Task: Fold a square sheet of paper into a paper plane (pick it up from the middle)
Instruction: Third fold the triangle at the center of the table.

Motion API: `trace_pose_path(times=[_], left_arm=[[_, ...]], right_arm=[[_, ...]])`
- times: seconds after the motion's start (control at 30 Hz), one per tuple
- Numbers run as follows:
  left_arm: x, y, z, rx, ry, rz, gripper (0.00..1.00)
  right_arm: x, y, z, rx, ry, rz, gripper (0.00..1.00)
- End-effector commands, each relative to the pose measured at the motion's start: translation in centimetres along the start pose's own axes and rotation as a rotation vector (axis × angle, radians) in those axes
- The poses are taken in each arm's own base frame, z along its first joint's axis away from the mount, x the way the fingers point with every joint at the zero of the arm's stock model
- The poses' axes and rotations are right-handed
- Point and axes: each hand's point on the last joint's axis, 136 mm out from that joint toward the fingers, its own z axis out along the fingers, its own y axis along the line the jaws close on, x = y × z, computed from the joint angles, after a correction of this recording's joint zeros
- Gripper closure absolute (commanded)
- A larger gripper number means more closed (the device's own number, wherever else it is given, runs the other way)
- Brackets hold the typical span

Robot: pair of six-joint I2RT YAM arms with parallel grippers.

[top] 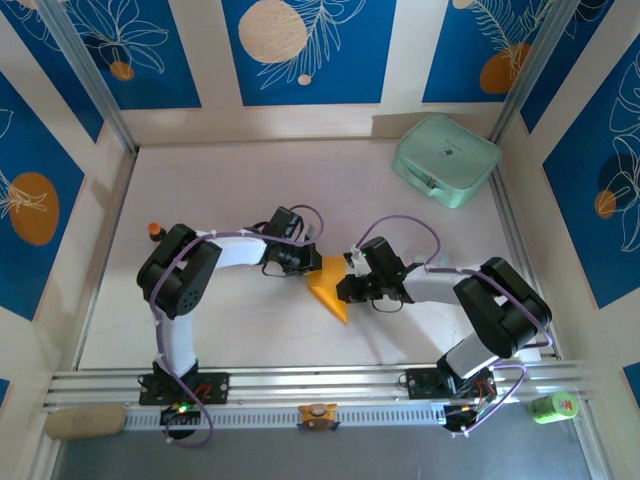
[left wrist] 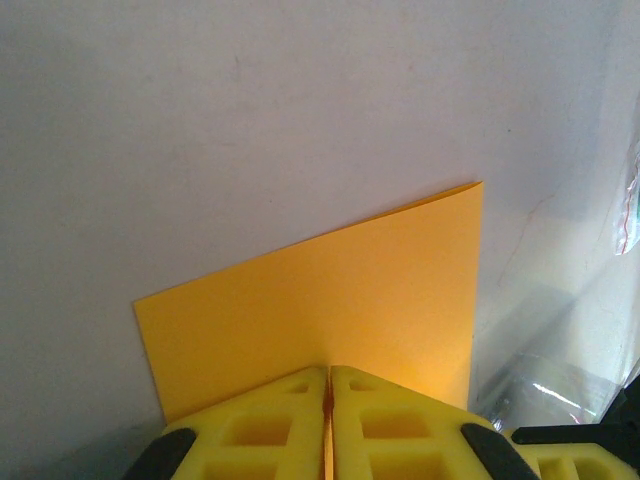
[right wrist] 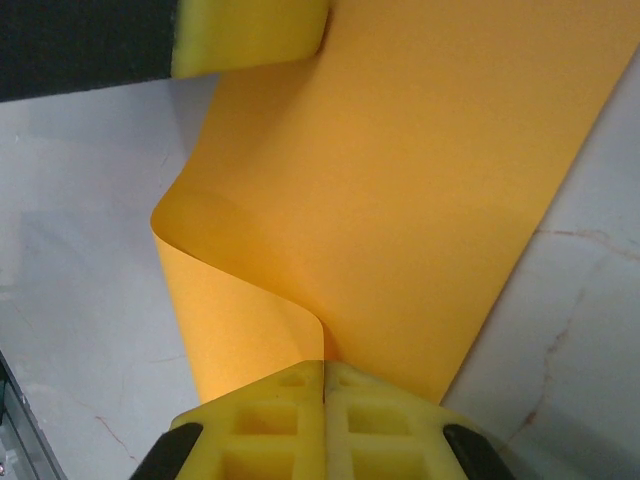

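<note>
top external view puts the square sheet of paper (top: 330, 288) near the middle of the worktop (top: 240, 180), between the arms, with the left fingers (top: 308, 262) and right fingers (top: 350, 278) both pinched shut on it; the wrist views show each yellow pair clamped on an edge and the sheet bowed in a loose curl. i judge the work early: the sheet is picked up, perhaps folded once, with nose and wing creases left to make. the worktop is pale and marble-veined, walled by blue leaf-printed panels (top: 310, 40), with a mint-green case (top: 446, 160) in the far right corner.
</note>
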Motion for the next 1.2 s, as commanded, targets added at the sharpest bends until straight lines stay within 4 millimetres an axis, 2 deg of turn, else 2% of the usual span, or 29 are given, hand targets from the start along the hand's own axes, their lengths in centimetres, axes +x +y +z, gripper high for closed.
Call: trace_pose_path(times=[0.0,0.6,0.7,0.77,0.9,1.03,1.17], left_arm=[[0.0,0.5,-0.7,-0.019,-0.001,-0.012,0.88],[-0.4,0.2,-0.8,-0.02,-0.006,0.001,0.88],[-1.3,-0.2,-1.4,-0.024,-0.022,0.019,0.82],[-2.1,-0.8,-2.2,-0.019,-0.043,0.033,0.74],[-3.6,-1.8,-4.4,-0.043,-0.094,0.068,0.62],[-3.7,-2.6,-6.2,-0.048,-0.142,0.085,0.61],[-2.5,-3.2,-7.0,0.013,-0.158,0.063,0.72]], right_arm=[[0.9,-0.3,0.0,0.01,0.029,0.027,1.0],[1.1,-1.5,0.7,0.046,0.044,0.053,1.0],[1.0,-1.4,0.9,0.041,0.047,0.053,1.0],[0.9,-1.4,0.9,0.039,0.046,0.052,1.0],[0.4,-1.3,1.2,0.039,0.041,0.056,1.0],[-0.6,-1.5,1.6,0.054,0.03,0.057,1.0],[-1.6,-1.5,2.0,0.045,0.024,0.053,1.0]])
